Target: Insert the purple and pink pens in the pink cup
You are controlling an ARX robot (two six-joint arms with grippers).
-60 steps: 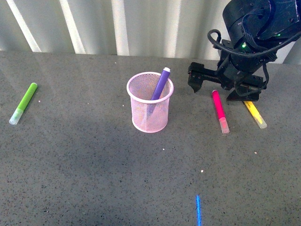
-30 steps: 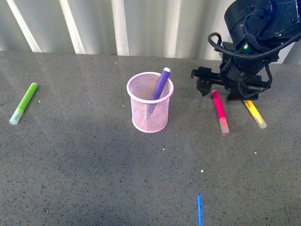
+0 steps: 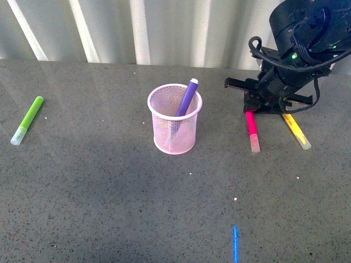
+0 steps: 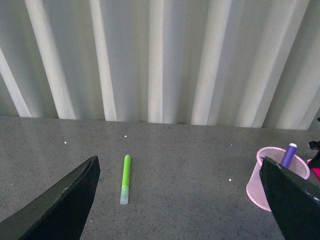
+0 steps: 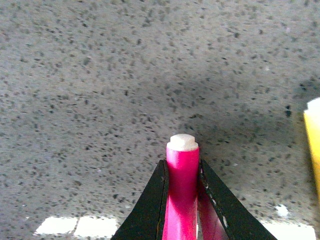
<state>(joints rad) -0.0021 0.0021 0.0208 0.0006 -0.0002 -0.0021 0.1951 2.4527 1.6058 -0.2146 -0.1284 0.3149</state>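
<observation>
The pink cup point(image 3: 175, 119) stands mid-table with the purple pen point(image 3: 187, 97) leaning inside it, tip above the rim. Both also show in the left wrist view, the cup point(image 4: 276, 172) at the right edge with the purple pen point(image 4: 288, 154) in it. My right gripper point(image 3: 252, 108) is shut on the back end of the pink pen point(image 3: 252, 130), whose clear cap points away from me on the table. In the right wrist view the pink pen point(image 5: 182, 187) is pinched between the two black fingers point(image 5: 151, 210). My left gripper point(image 4: 182, 200) is open and empty, out of the front view.
A lime green marker point(image 3: 27, 120) lies at the far left, also in the left wrist view point(image 4: 125, 178). A yellow marker point(image 3: 296, 131) lies just right of the pink pen and shows in the right wrist view point(image 5: 313, 135). A corrugated white wall point(image 3: 137, 30) backs the table.
My right gripper came down from open beside the pink pen and shut on its back end. The pen has turned a little, its cap end shifting left.
</observation>
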